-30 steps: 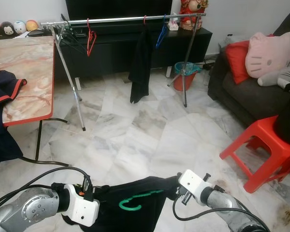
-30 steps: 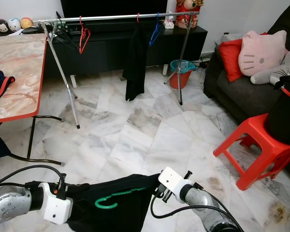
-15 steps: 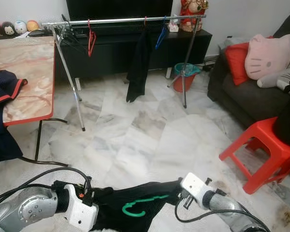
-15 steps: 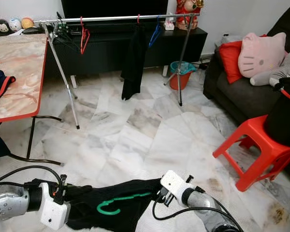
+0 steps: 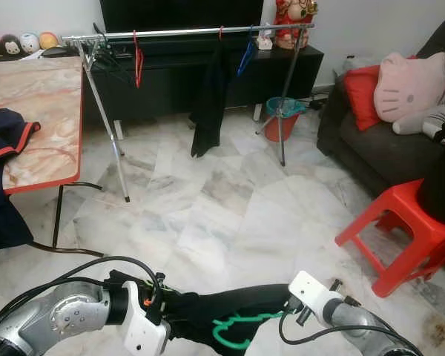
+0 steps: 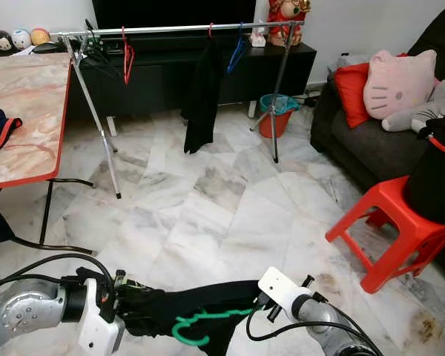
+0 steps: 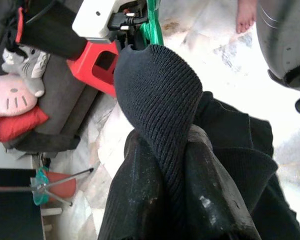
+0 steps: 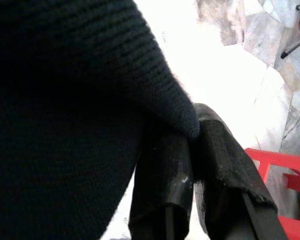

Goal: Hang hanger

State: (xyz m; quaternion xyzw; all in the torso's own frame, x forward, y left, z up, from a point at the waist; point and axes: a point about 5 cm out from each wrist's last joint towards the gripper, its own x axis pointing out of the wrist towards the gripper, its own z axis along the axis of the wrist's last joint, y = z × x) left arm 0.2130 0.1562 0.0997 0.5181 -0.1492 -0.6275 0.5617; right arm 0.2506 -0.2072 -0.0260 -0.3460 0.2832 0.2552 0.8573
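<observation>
- The step in hand, by judgement, was the carry: a black knitted garment (image 5: 230, 315) on a green hanger (image 5: 237, 331) was held low and near, between the two grippers, well apart from the clothes rail (image 5: 185, 31) at the far side of the room.
- The left gripper (image 7: 162, 195) had its fingers closed on a fold of the garment; in the left wrist view the knit was pinched between both black fingers.
- The right gripper (image 8: 192, 165) also had its fingers closed on the garment's edge, with the fabric draped over the fingertips.
- The hanger's hook hung below the stretched cloth, between the two grippers, and pointed toward the near floor.
- The rail stood on its tripod legs in front of the black TV cabinet (image 5: 208, 70). It already carried a red hanger (image 5: 138, 59), a blue hanger (image 5: 246, 53) and a hung black garment (image 5: 208, 104).
- Open marble floor (image 5: 222, 200) lay between the robot and the rail. A marble-topped table (image 5: 37, 111) stood to the left and a red stool (image 5: 400, 230) to the right.
- The next move probably called for walking forward between table and stool, then raising the hanger so its hook could clear the bar, most likely in the free stretch between the red hanger and the hung garment.
- Judged risk: the hook faced downward and would need turning upward before it could catch the bar.
</observation>
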